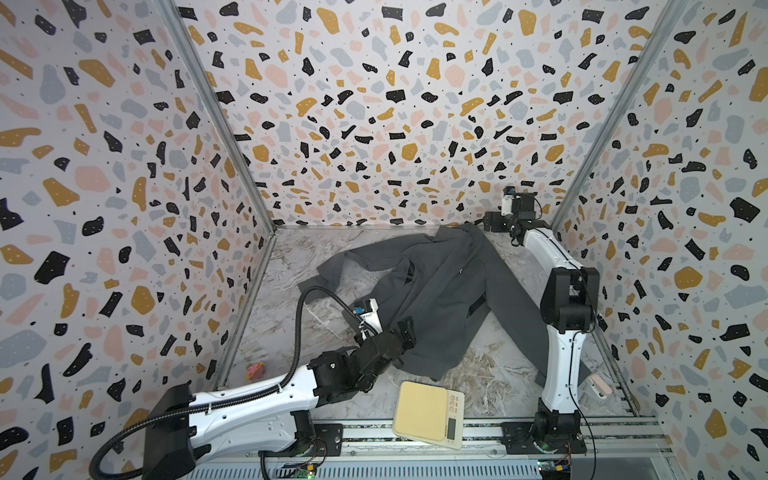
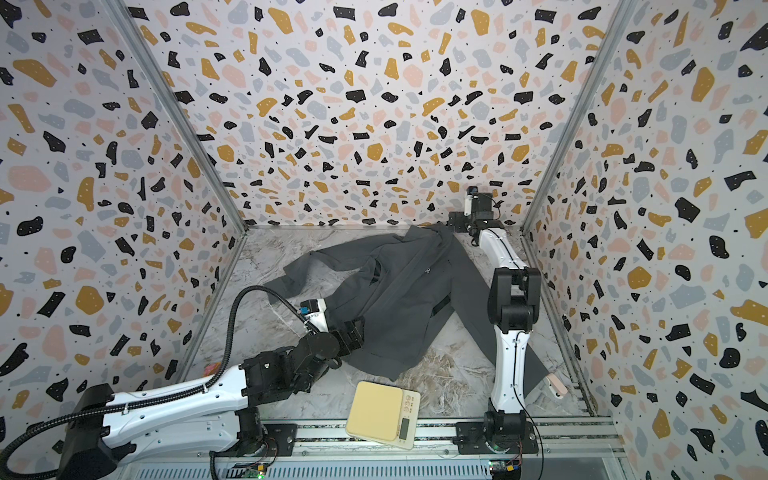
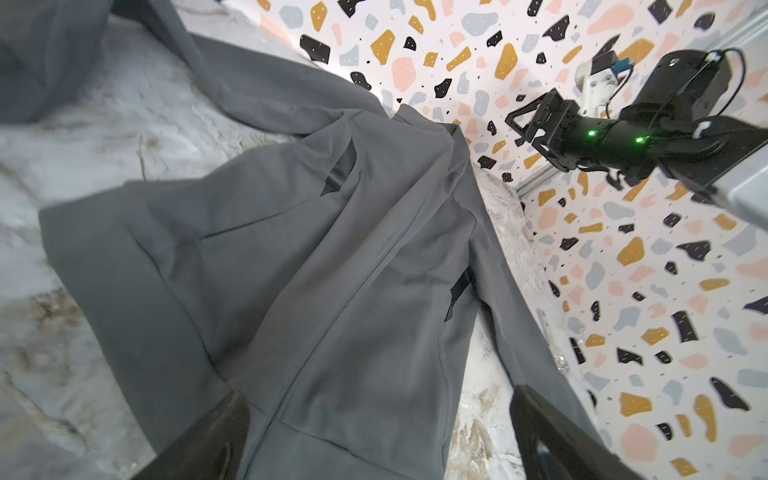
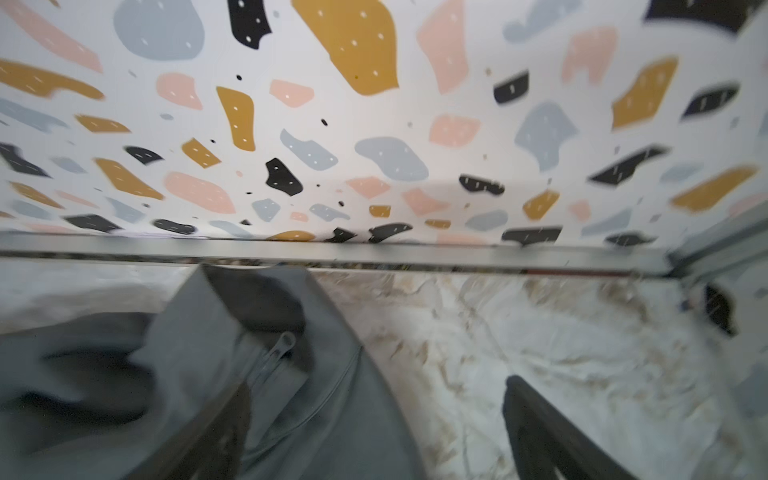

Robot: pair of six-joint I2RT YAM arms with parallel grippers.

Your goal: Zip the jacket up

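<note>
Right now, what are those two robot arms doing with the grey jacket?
The jacket lies spread on the marble table. Its front zip looks closed, with the zip pull up by the collar. The left gripper is open at the hem and the right gripper is open beside the collar. Neither is holding the jacket.

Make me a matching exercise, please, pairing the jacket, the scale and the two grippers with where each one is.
Things:
1. jacket
2. scale
3. left gripper
4. right gripper

Places:
A. open beside the collar
B. at the front edge of the table
C. open at the hem
D. spread diagonally across the table

Pairs: 1-D, 2-B, 3-C, 4-A.
</note>
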